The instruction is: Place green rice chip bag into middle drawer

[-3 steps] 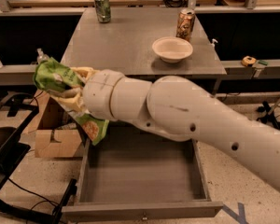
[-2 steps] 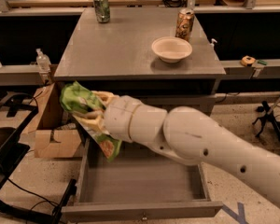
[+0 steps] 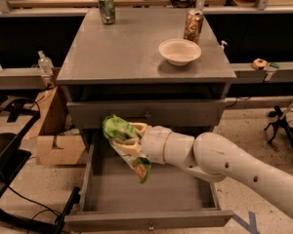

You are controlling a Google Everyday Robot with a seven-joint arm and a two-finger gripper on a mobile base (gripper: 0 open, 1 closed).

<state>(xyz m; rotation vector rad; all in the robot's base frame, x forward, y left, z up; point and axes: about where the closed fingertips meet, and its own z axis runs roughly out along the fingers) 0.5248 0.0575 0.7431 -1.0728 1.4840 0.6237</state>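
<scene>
The green rice chip bag [image 3: 123, 143] is crinkly bright green with tan chip pictures. My gripper [image 3: 132, 143] is shut on it and holds it tilted above the back left part of the middle drawer [image 3: 151, 191]. That drawer is pulled out wide open, its grey box floor bare, with its flat front and brass knob [image 3: 149, 225] at the bottom edge of the view. My white arm [image 3: 224, 167] reaches in from the lower right across the drawer's right side. The like-fronted top drawer [image 3: 146, 113] above is closed.
On the grey cabinet top [image 3: 112, 52] stand a green soda can [image 3: 106, 8], a brown can [image 3: 193, 26] and a white bowl [image 3: 179, 51]. A cardboard box [image 3: 56, 135] and black cables lie on the floor at the left. A shelf rail [image 3: 263, 69] runs at the right.
My arm has carried the bag from the cabinet's left side rightward and down, so it now hangs over the open drawer, closer to its floor.
</scene>
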